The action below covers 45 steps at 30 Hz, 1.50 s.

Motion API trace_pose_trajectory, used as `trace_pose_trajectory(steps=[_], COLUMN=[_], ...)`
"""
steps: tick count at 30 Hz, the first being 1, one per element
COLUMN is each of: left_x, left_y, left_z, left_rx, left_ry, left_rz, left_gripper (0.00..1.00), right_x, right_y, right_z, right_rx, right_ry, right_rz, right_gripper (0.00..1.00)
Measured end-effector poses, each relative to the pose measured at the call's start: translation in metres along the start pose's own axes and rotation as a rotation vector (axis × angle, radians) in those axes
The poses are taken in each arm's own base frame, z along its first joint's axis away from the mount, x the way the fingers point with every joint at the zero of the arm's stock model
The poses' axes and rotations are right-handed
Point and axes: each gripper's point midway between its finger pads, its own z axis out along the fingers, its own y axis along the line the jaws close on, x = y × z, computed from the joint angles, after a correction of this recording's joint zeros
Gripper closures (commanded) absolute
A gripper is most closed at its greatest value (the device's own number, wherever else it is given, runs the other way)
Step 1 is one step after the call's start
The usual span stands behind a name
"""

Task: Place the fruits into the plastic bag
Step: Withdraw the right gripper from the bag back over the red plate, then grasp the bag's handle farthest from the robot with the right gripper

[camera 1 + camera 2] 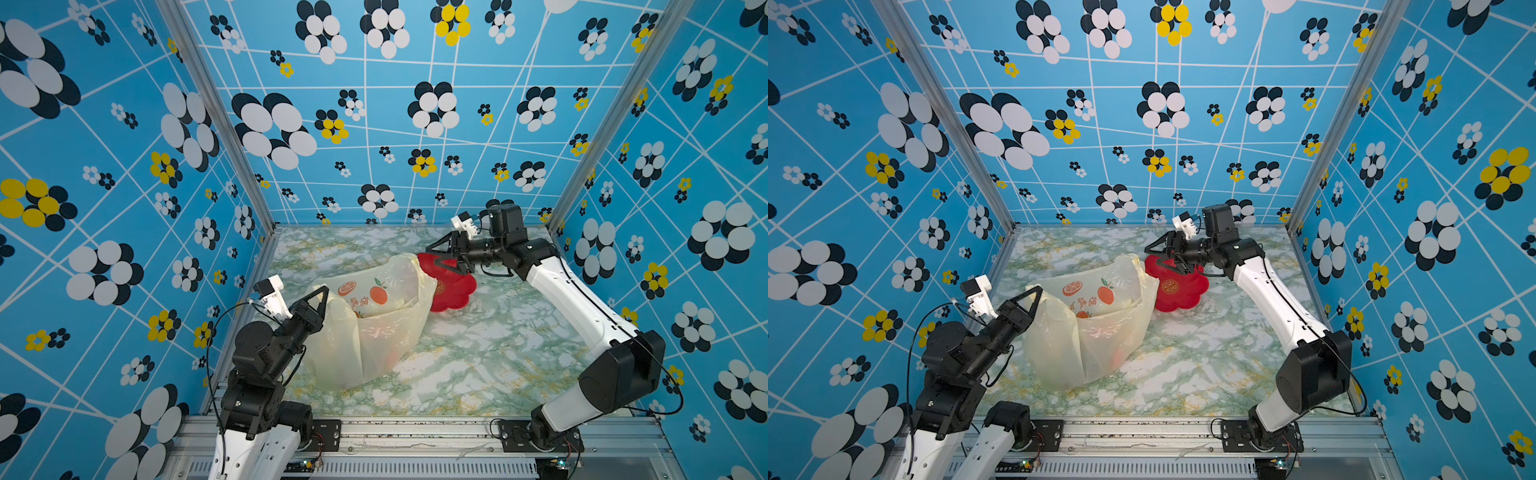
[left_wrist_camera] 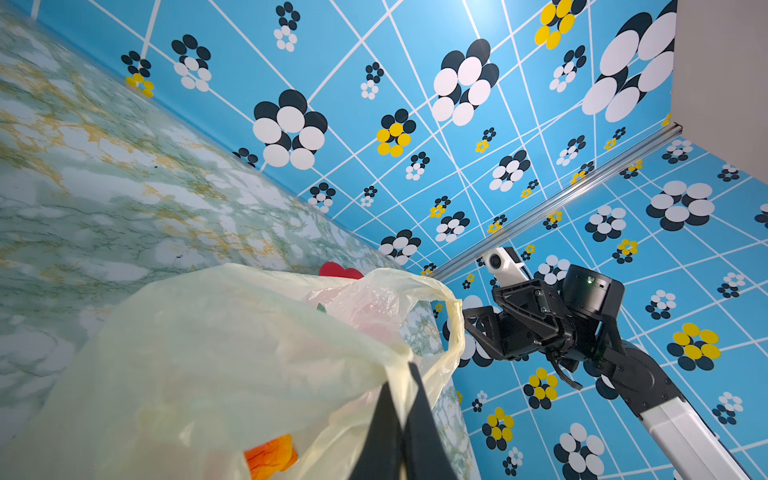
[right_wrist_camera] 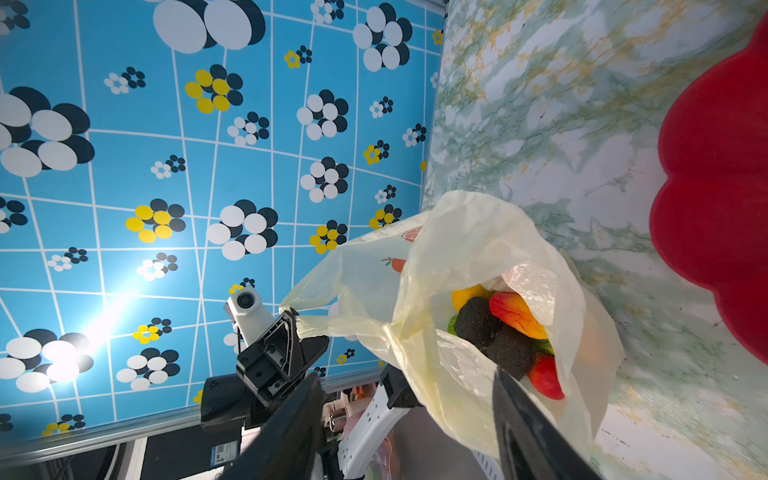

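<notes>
Green-veined marble tabletop (image 1: pixel 478 357) within blue flower-patterned walls (image 1: pixel 124 166)

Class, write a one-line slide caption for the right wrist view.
Fruits piled inside the bag, plate bare.

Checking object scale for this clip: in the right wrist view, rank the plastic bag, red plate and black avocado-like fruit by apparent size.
1. plastic bag
2. red plate, cut off by the frame edge
3. black avocado-like fruit

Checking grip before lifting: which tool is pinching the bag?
The left tool, shut on the plastic bag handle; the right tool gapes open above the red plate.
</notes>
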Motion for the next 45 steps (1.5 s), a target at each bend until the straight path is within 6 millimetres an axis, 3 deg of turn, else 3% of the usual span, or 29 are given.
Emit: trace_pose_trajectory(steps=[6,16,23,29,36,41,45], left_x=[0.001,0.001,0.001,0.001,0.002,0.003,0.003], left_y=[0.001,0.001,0.001,0.001,0.004,0.004,0.005], left_z=[0.000,0.000,0.000,0.000,0.002,0.002,0.002], left_rx=[-0.003,-0.005,-0.005,-0.006,-0.014,-0.018,-0.021], left_ry=[0.002,0.004,0.004,0.005,0.011,0.014,0.016], left_rz=[-0.001,-0.001,-0.001,-0.002,-0.005,-0.005,-0.006], left_gripper=[1.00,1.00,1.00,1.00,1.00,1.00,1.00], right_x=[0.015,0.043,0.038,0.036,0.046,0.059,0.052], right_y=[0.004,0.042,0.050,0.033,0.010,0.008,0.010], right_z=[0.023,0.057,0.062,0.073,0.100,0.105,0.103], right_rx=[-0.008,-0.080,-0.098,0.016,0.275,0.325,0.328], right_ry=[0.081,0.191,0.189,0.221,0.293,0.337,0.303], right_rz=[-0.026,-0.127,-0.141,-0.181,-0.370,-0.424,-0.429], right_gripper=[0.45,0.64,0.60,0.57,0.58,0.77,0.92])
